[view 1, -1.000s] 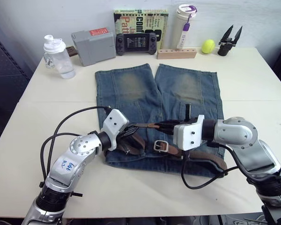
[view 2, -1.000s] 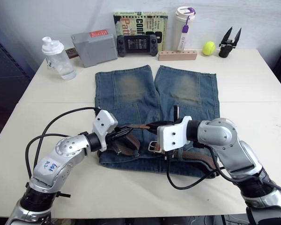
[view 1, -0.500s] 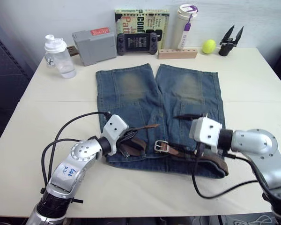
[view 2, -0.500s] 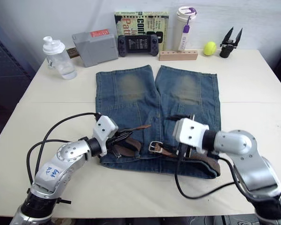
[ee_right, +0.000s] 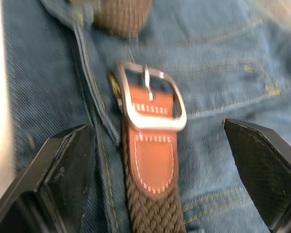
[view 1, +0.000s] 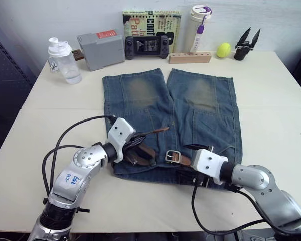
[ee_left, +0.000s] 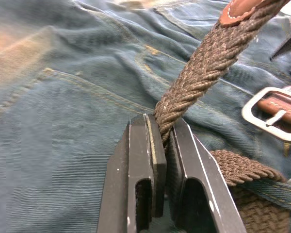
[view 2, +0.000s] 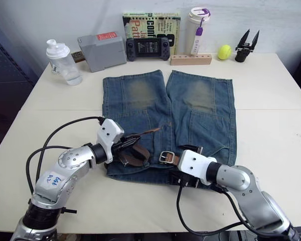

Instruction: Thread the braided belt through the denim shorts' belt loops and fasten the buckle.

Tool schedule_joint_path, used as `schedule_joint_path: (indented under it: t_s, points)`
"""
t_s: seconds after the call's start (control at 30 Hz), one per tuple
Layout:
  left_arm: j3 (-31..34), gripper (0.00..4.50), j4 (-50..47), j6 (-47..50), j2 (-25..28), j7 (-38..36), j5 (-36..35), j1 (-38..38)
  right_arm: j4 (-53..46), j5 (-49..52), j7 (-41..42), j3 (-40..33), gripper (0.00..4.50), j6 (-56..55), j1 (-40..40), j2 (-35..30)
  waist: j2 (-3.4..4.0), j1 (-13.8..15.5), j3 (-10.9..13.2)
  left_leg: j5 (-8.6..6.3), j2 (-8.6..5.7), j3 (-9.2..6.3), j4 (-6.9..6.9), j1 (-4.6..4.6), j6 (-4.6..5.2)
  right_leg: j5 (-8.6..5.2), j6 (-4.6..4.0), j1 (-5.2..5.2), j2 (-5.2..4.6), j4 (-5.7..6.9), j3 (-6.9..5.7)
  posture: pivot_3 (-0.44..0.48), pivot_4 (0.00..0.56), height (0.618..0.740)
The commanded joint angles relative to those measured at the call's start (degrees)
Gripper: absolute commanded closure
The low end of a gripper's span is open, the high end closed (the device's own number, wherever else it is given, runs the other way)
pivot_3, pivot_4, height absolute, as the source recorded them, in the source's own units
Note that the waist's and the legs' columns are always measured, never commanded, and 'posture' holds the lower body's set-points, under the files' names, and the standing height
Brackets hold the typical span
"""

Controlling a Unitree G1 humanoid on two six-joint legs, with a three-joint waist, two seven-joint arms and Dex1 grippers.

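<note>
The denim shorts [view 1: 190, 100] lie flat on the table, waistband toward me. The braided belt [ee_left: 208, 63] curls over the waistband. My left gripper [ee_left: 162, 124] is shut on the braid a little below its leather tip [view 1: 163, 129], which sticks up to the right. The buckle [ee_right: 150, 99] rests on the denim near the waistband's middle. My right gripper [ee_right: 155, 124] is open, low at the front of the shorts, its fingers wide apart either side of the buckle and touching nothing. A denim strip that looks like one of the belt loops [ee_left: 269, 189] crosses the braid.
Along the back edge stand a shaker bottle [view 1: 62, 60], a grey box [view 1: 100, 48], a game console [view 1: 145, 46], a book [view 1: 150, 20], a tumbler [view 1: 199, 25], a wooden block [view 1: 189, 57], a yellow ball [view 1: 222, 49] and a black tool [view 1: 246, 42]. Bare table [view 1: 271, 125] flanks the shorts.
My right gripper opened and drew away from the belt's tip, swinging right and then down toward me to the buckle. The left gripper keeps its hold.
</note>
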Motion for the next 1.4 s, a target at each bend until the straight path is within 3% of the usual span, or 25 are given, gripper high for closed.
schedule_joint_path:
  t_s: [0.03,0.4,0.53,0.77,0.8,1.1,1.4]
  points:
    - [1.53,4.5,-1.0,-0.01,1.72,-2.09,-0.5,-1.74,-0.76,-3.7,-2.88,1.35,0.04,-1.12,0.93,1.0,0.0,-0.02,0.0,0.0,0.0,0.01,0.0,0.01,0.0,0.0,0.0,0.0,0.0,0.01,0.01,0.0,0.15,0.731]
    - [3.1,4.5,-0.52,2.08,2.62,-3.99,-1.63,-2.86,0.45,-11.25,-10.24,3.04,0.04,-0.66,3.01,5.61,-0.01,-0.06,-0.01,0.01,0.02,0.03,-0.02,0.03,-0.04,0.0,0.0,0.0,0.04,0.0,0.03,0.0,0.15,0.731]
    - [2.3,4.5,-0.53,2.42,2.38,-3.95,-1.14,-2.38,-0.15,-10.39,-9.72,2.64,1.13,1.12,2.96,7.04,-0.01,-0.07,-0.01,0.01,0.02,0.04,-0.02,0.03,-0.04,0.0,0.0,0.0,0.05,0.0,0.04,0.0,0.15,0.731]
    - [-0.99,4.5,-0.44,2.34,4.11,-5.11,0.8,-0.86,-2.05,-7.17,-7.91,1.2,4.26,6.69,1.02,9.36,-0.01,-0.08,-0.01,0.01,0.02,0.02,-0.02,0.03,-0.04,0.0,0.0,-0.01,0.06,0.0,0.05,0.0,0.15,0.731]
    - [-1.69,4.5,-0.43,2.9,4.51,-5.2,1.1,-0.89,-2.56,-6.26,-7.55,1.01,4.41,8.65,0.58,10.01,-0.01,-0.08,-0.01,0.01,0.02,0.02,-0.02,0.03,-0.04,0.0,0.0,-0.01,0.05,0.01,0.05,0.0,0.15,0.731]
    - [-7.59,4.5,-2.18,5.92,6.16,-6.08,3.59,0.4,-6.57,0.08,-9.27,-2.11,4.41,25.65,-3.54,16.08,0.0,-0.09,-0.02,0.01,0.02,0.04,-0.03,0.02,-0.04,0.0,-0.01,-0.04,0.06,0.03,0.07,0.0,0.15,0.731]
    - [-9.5,4.5,-0.81,13.96,4.99,-2.86,5.69,-1.9,-9.64,1.32,-11.76,0.15,4.41,31.21,-6.6,16.3,0.01,-0.15,-0.03,0.01,0.0,0.06,-0.03,0.03,-0.04,0.0,-0.01,-0.05,0.05,0.06,0.11,0.0,0.15,0.731]
